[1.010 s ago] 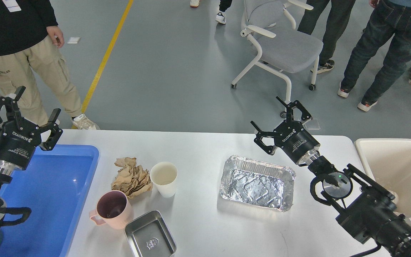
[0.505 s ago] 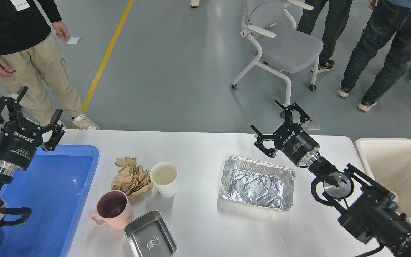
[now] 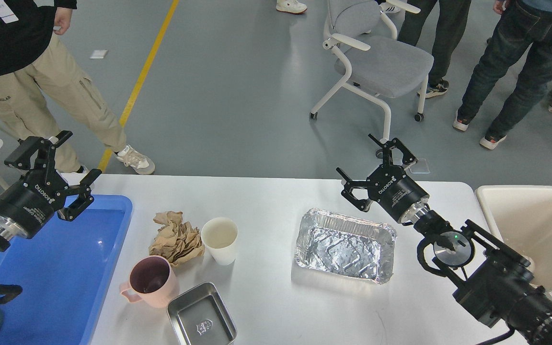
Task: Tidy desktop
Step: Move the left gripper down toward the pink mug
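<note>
Cluttered desktop (fingers spread)

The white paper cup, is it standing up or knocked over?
Standing up. The white paper cup rests on its base on the desktop, its round mouth facing upward.

Below me, the desktop is smooth, white and faintly glossy. Foil tray: thin crinkled aluminium, highly reflective. Steel tin: brushed metal, satin sheen. Pink mug: matt plastic. White cup: smooth paper. Brown wad: rough crumpled paper. Blue tray: glossy plastic. My grippers: matt black.
</note>
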`<state>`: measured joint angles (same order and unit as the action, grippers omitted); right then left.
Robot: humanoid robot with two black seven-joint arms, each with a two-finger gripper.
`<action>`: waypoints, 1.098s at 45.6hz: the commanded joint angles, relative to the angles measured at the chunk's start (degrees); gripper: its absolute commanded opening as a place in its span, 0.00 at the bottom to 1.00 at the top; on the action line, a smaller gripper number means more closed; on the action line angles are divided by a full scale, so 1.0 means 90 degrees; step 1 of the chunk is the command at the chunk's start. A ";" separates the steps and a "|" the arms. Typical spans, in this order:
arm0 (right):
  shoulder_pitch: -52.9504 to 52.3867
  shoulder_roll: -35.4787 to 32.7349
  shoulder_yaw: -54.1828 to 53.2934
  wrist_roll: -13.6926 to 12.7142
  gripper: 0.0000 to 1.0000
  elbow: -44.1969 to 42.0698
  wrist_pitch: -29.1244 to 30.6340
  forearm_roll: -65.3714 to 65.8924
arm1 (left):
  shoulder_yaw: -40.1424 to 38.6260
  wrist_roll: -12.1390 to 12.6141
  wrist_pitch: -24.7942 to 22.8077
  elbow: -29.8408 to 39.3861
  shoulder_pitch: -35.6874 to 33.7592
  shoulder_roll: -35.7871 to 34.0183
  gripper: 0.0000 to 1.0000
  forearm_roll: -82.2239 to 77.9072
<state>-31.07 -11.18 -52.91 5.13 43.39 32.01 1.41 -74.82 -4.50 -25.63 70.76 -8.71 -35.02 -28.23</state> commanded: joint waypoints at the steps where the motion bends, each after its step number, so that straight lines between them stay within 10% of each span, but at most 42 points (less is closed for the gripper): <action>1: 0.0014 0.0012 0.0010 -0.0004 1.00 0.0004 0.0018 0.0000 | 0.0363 0.0363 0.0075 0.0467 0.0333 -0.1029 0.97 -0.0086; 28: 0.0073 -0.0018 0.0117 0.0006 1.00 0.0287 0.0037 0.0000 | 0.1545 0.0266 -0.0072 0.0839 0.1408 -0.6420 0.97 -0.0047; 50: 0.0317 -0.0242 0.0078 0.0016 1.00 0.0726 0.0037 0.0000 | 0.1741 0.0159 0.0162 0.0907 0.1349 -0.6705 0.97 0.0021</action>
<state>-28.49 -13.09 -52.02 5.25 49.08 32.37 1.41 -59.19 -3.08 -25.22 79.01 3.51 -97.14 -28.07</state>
